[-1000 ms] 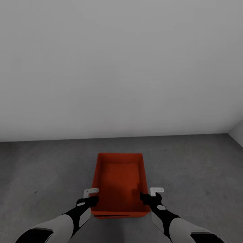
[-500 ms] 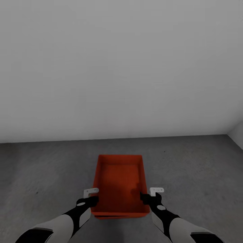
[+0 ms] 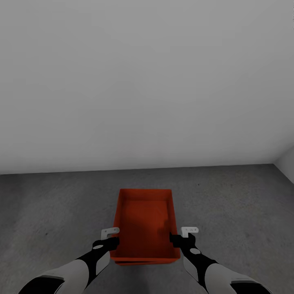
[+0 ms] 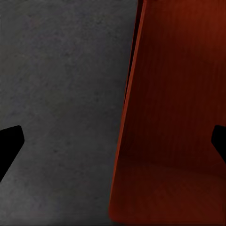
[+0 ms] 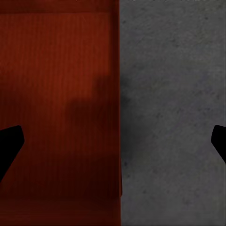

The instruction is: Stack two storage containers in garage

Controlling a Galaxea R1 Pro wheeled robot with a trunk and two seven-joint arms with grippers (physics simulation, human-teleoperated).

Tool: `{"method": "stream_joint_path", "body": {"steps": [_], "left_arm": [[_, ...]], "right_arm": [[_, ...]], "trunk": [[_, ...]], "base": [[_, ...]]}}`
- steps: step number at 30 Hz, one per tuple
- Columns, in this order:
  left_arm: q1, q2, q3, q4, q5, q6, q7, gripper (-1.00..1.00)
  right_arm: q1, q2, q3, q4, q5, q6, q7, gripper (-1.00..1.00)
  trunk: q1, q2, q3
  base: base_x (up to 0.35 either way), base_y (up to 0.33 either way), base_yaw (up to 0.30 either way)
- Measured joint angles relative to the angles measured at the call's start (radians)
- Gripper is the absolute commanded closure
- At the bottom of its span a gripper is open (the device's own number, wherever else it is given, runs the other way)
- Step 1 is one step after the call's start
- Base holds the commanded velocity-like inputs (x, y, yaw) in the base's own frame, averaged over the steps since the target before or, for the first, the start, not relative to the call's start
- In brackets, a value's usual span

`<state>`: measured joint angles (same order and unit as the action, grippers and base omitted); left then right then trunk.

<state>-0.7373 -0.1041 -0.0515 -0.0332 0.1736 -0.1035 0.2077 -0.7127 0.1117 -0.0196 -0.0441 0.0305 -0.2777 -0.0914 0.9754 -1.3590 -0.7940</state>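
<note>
The left gripper (image 3: 109, 244) and right gripper (image 3: 178, 241) are hanging spread wide, each straddling a side wall of the top orange bin (image 3: 144, 222). It is sitting on a second bin (image 3: 141, 261) on the grey floor (image 3: 237, 204), before a white wall (image 3: 147, 81).

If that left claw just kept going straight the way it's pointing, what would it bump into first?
Probably the side wall of the orange-red storage container. In the wrist view the left gripper's open fingers straddle that wall's rim, one over the concrete floor, one over the bin's inside. How far off is unclear.
</note>
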Motion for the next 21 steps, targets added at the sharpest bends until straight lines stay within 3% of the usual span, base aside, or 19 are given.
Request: {"method": "stream_joint_path", "body": {"steps": [21], "left_arm": [[0.000,0.000,-0.001,0.000,0.000,0.000,0.000,-1.00]], "right_arm": [[0.000,0.000,0.000,0.000,0.000,0.000,0.000,-1.00]], "trunk": [[-0.081,0.147,0.066]], "base": [[0.000,0.000,0.000]]}}
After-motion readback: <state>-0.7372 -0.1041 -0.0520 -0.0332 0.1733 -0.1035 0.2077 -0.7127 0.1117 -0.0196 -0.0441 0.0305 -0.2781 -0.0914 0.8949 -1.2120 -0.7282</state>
